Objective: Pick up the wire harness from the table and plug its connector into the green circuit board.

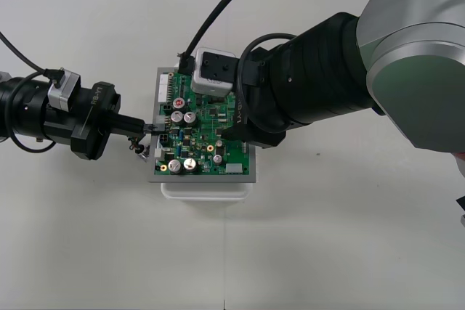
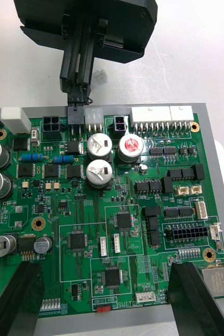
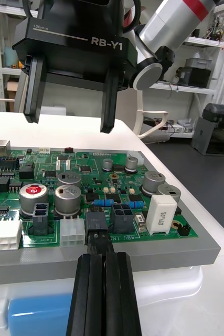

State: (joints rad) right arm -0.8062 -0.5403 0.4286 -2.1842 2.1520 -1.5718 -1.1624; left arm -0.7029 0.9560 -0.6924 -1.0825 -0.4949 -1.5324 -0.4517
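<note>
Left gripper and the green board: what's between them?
The harness's black plug, pinched by the shut left gripper, up against the edge connector row of the green circuit board; left wrist view shows it. Right gripper hovers open above the board.

Board (image 1: 207, 132) on base (image 1: 207, 192); L gripper (image 1: 149, 128) left, R gripper (image 3: 71, 118) above.

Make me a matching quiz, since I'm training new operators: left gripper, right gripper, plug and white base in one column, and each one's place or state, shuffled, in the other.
Things
1. left gripper
2. right gripper
3. plug
4. white base

Places or states
A. open, above the green circuit board
B. under the board
C. shut, at the board's left edge
D. held among the connectors on the board's edge

Pairs: 1-C, 2-A, 3-D, 4-B
</note>
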